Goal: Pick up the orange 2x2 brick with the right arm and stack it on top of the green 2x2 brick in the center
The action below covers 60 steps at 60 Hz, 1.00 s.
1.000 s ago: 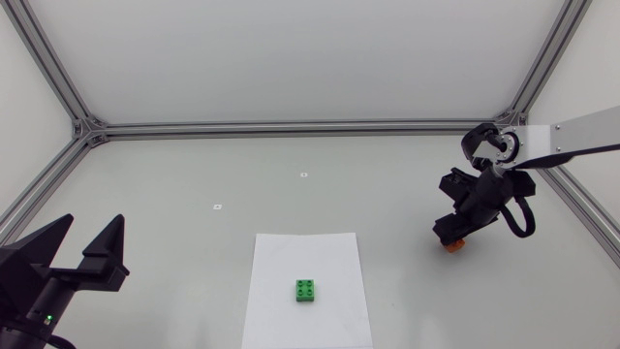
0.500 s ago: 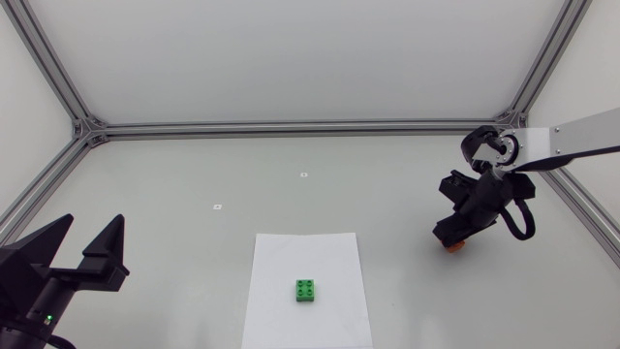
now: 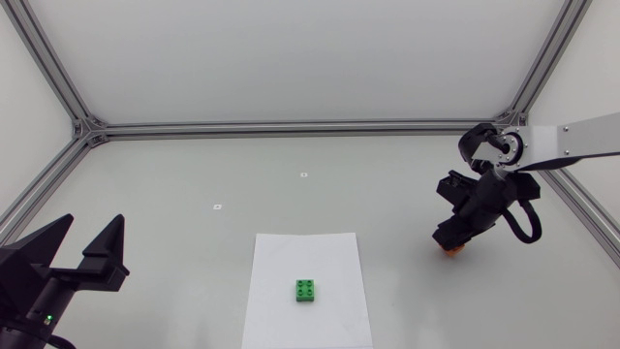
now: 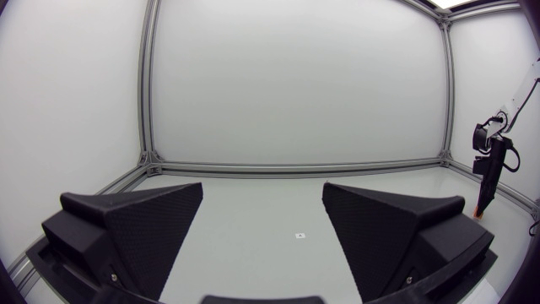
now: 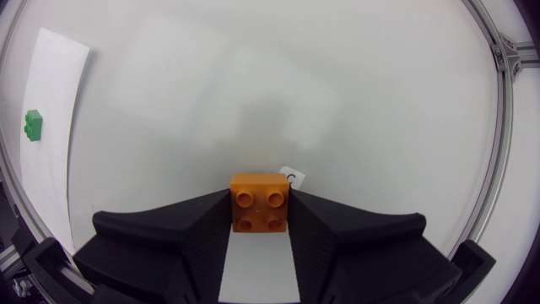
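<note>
Since the two fingers of the right gripper pressed against opposite sides of the orange brick, studs up, the grasp looked made. That would be the first part of the job done. Whether the brick sat on the worktop or hung just off it, I could not tell. It lay close to the surface, beside a small white tag, near the worktop's right edge. From there the right arm ran out over that edge. The green brick stood bare on a white sheet at the middle of the front edge, well apart from the orange one, with nothing stacked on it. By my judgement the lift, the carry across to the sheet and the pressing down onto the green studs were all left to do. At the front left corner the left gripper rested with its fingers spread wide and nothing between them.
</note>
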{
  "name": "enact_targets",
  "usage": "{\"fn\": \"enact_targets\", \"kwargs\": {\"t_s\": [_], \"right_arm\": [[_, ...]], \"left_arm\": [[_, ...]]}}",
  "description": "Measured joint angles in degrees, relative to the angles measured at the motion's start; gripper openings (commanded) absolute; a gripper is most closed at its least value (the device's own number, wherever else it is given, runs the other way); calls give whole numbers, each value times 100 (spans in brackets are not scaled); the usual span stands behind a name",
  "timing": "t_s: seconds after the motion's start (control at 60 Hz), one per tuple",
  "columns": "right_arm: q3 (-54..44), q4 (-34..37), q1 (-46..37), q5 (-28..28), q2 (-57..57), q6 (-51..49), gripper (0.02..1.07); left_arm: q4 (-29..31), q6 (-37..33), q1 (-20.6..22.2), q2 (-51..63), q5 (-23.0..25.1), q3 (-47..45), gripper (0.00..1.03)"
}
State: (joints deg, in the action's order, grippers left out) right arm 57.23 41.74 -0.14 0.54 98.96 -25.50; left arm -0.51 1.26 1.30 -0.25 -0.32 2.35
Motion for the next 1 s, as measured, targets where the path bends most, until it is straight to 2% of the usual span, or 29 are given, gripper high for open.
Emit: {"fn": "enact_targets", "kwargs": {"t_s": [0.283, 0.55, 1.0], "right_arm": [[-22, 538, 820, -81, -850, -70, 8], [-376, 678, 2269, -79, -1464, -337, 8], [-446, 476, 3936, 63, -1322, -826, 8]], "left_arm": [[2, 0, 0, 0, 0, 0, 99], [0, 2, 0, 0, -2, 0, 99], [0, 0, 0, 0, 0, 0, 99]]}}
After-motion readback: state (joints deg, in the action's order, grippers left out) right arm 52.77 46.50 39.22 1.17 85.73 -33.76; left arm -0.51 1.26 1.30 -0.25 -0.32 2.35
